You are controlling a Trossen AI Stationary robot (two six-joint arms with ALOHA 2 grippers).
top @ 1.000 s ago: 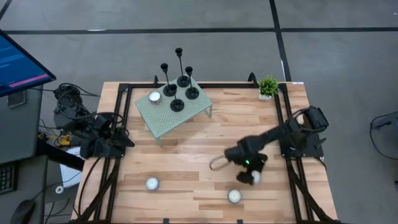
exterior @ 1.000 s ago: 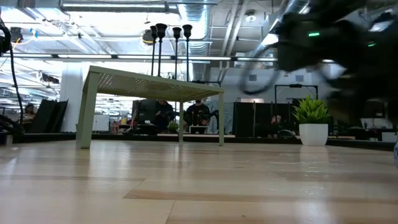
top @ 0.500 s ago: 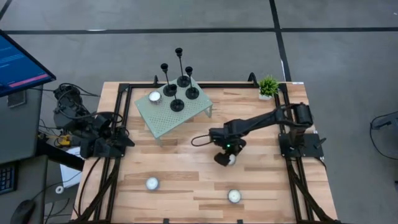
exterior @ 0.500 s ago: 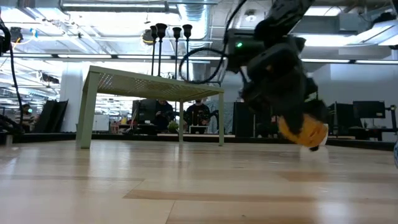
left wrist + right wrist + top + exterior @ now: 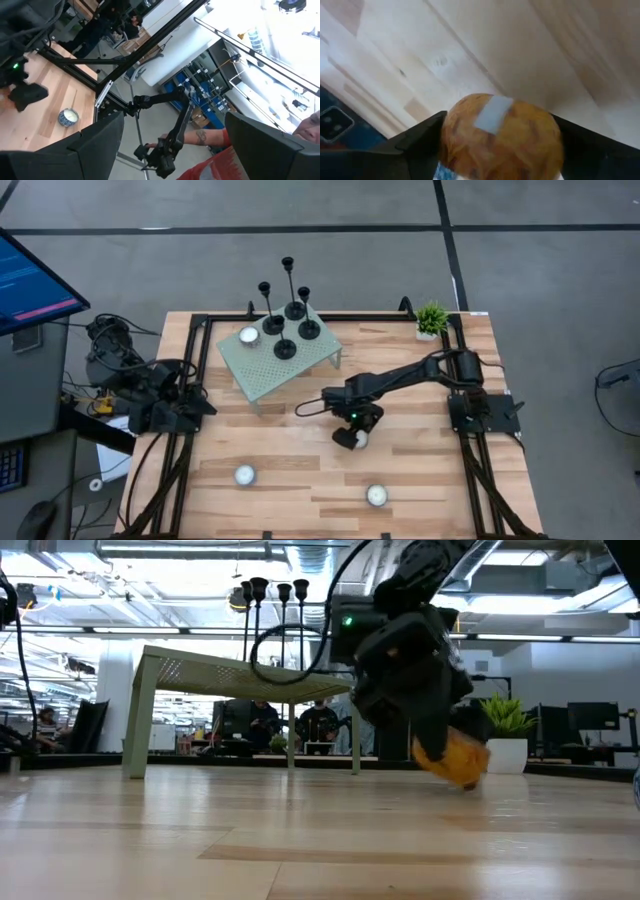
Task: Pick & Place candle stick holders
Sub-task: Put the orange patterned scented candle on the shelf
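Several slim black candle stick holders point(image 5: 286, 320) stand by their disc bases on the pale green perforated stand point(image 5: 262, 375) at the far left; their tops show in the low view point(image 5: 272, 587). My right gripper point(image 5: 350, 437) hangs over the table's middle, shut on a small round tealight candle point(image 5: 452, 756), white on top and amber underneath point(image 5: 502, 132). My left gripper point(image 5: 170, 150) is open and empty at the table's left edge point(image 5: 195, 408). My right gripper pinches the tealight by its round sides point(image 5: 451, 135) between its two fingers. The fingers slant down from above, coming from the table's right. The tealight is tilted, its amber underside with a white label point(image 5: 492, 114) turned to the wrist camera, and it is lifted clear of the table.
One tealight point(image 5: 249, 335) lies on the green stand beside the holders. Two more tealights point(image 5: 245, 475) point(image 5: 376, 495) lie near the table's front edge. A small potted plant point(image 5: 432, 318) stands at the far right corner. Black frame rails run along the table's edges.
My right gripper has carried the tealight from the near right part of the table toward the left and far side, nearer the green stand, staying shut on it. It has turned on the way; it moved fast at first, then slowed.
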